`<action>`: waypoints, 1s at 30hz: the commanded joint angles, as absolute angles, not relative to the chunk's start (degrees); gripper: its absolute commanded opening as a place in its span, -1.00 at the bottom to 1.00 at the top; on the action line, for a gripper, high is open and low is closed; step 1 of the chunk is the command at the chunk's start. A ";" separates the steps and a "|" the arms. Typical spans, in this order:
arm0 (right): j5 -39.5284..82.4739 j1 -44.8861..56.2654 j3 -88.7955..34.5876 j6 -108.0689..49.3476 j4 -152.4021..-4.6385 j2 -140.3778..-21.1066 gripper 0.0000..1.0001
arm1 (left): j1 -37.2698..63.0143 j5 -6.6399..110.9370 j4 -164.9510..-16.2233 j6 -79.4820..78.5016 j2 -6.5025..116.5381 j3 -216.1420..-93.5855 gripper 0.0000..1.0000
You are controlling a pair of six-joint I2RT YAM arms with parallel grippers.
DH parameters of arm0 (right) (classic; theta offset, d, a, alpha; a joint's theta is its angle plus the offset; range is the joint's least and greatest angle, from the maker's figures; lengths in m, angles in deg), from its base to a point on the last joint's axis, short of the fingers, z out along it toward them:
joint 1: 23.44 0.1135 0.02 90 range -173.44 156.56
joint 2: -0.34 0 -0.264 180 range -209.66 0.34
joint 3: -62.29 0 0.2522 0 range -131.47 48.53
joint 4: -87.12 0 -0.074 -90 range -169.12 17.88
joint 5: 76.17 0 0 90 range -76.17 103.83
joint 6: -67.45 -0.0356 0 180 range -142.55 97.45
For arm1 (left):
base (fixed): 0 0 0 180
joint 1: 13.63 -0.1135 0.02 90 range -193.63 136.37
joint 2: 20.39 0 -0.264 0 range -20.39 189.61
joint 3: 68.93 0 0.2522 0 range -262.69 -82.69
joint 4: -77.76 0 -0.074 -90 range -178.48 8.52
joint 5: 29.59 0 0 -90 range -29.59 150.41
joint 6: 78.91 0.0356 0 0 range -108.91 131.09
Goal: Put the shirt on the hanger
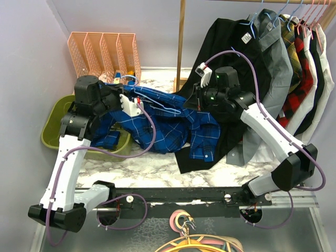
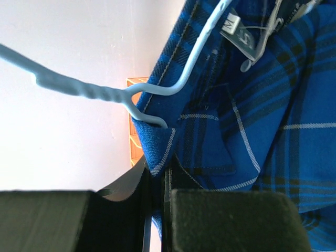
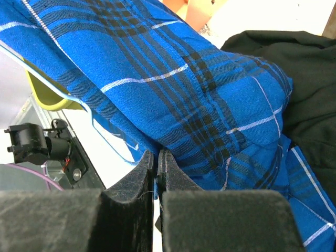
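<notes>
Both my grippers are busy over the white marbled table, in a little booth with pale lavender walls. The blue plaid shirt hangs bunched between them, mid-table, its lower end trailing onto the marble toward 5 o'clock. My left gripper is pinched tight on a fold of the shirt near the collar. The light-blue hanger has its twisted neck sticking out of the fabric just above my fingers, with one arm running inside the shirt. My right gripper is squeezed narrow too, right at the shirt's edge, and it looks like a bit of cloth is caught in there.

Around the room:
- A peach file sorter stands at 11 o'clock against the back wall.
- An olive bin sits at 9.
- A clothes rack of hung shirts is at 1 to 2, and a black shirt spills off it onto the table.
- There's a pile of hangers at 6.
</notes>
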State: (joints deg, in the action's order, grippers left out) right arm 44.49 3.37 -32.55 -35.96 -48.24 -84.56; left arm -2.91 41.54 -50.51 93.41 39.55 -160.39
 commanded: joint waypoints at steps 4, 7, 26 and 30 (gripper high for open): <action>29.56 -0.06 -26.12 -32.99 -38.36 -81.77 -0.98 | -5.98 51.81 -60.15 78.51 38.64 -168.65 -1.00; 29.12 -0.07 -26.49 -33.03 -37.68 -82.49 -0.98 | -5.98 52.64 -62.46 79.24 37.91 -165.08 -1.00; 39.37 0.03 -35.07 -38.74 -31.21 -82.57 -0.98 | -2.26 65.98 -75.54 88.01 36.48 -150.56 -1.00; 46.53 3.57 -33.93 -45.19 -40.14 -82.04 -0.98 | 2.03 66.87 -66.96 75.91 39.02 -156.52 -1.00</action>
State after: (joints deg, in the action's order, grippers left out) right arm 43.57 3.13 -35.46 -40.35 -42.21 -82.62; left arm 1.31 52.12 -66.86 86.18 39.34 -149.68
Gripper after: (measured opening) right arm 0.025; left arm 0.074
